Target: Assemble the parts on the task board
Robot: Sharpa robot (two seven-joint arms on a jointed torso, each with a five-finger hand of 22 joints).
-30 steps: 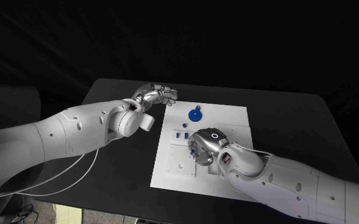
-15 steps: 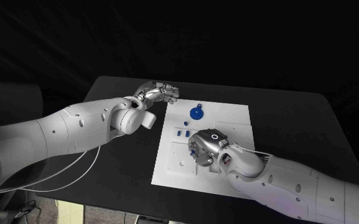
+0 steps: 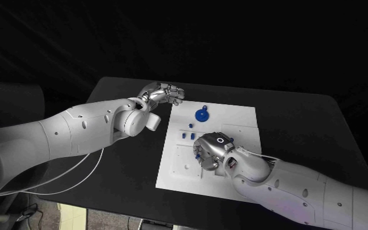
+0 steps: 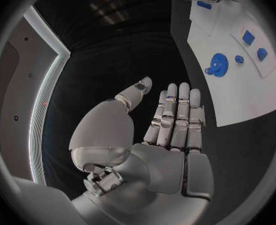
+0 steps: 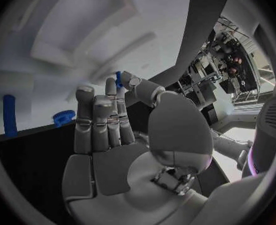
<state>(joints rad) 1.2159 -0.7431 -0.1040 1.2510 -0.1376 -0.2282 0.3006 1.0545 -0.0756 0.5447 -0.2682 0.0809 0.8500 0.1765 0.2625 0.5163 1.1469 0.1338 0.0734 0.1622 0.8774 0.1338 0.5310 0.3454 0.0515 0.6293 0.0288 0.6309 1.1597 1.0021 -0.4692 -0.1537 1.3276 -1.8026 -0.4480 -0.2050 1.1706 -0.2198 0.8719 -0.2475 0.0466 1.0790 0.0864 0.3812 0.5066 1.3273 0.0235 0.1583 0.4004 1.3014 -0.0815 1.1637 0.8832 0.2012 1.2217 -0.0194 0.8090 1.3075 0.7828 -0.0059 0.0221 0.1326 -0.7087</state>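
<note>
Our left hand (image 3: 161, 93) hovers over the black worktop (image 3: 123, 166) just beyond the far-left corner of the flat white task board (image 3: 230, 187). In the left wrist view this silver hand (image 4: 166, 130) holds nothing: its fingers (image 4: 175, 112) lie straight and close side by side, with the thumb standing apart from them.

Moving right, we see a round blue gear-like part (image 3: 201, 116) lying on the far end of the board, with a small blue knob (image 3: 191, 126) just nearer to us and two little blue blocks (image 3: 187, 135) beside that. The left wrist view shows the same gear (image 4: 218, 65), knob (image 4: 239, 59) and blocks (image 4: 248, 37).

Our right hand (image 3: 214, 148) rests low over the middle of the board. In the right wrist view its fingers (image 5: 100, 120) stretch forward together, and a small blue piece (image 5: 119, 78) peeks out at the tips between the thumb and a finger; we cannot tell whether it is pinched or only lies behind them. A blue peg (image 5: 10, 116) and a blue toothed part (image 5: 64, 118) sit on the board near the fingers.
</note>
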